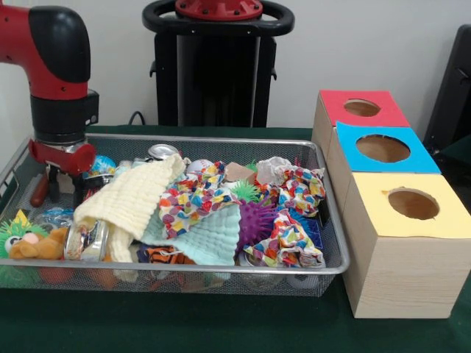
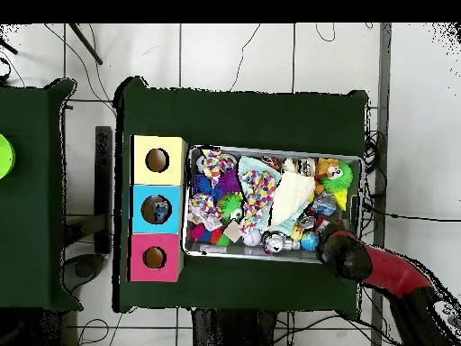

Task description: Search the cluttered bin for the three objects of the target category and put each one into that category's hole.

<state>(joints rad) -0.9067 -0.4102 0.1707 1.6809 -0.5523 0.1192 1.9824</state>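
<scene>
Searching seems barely begun: the hand (image 1: 64,184) hangs inside the wire bin (image 1: 333,266) at its corner farthest from the three boxes (image 1: 403,243), fingers apart and empty, needing a target picked from the cloth-covered clutter.

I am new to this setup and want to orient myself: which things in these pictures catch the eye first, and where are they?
A wire mesh bin heaped with toys and cloths fills the table's middle, a pale yellow cloth and a purple spiky ball on top. Beside it stand three wooden boxes with round holes, topped red, blue and yellow. The red and black arm lowers its tool into the bin's corner farthest from the boxes.
</scene>
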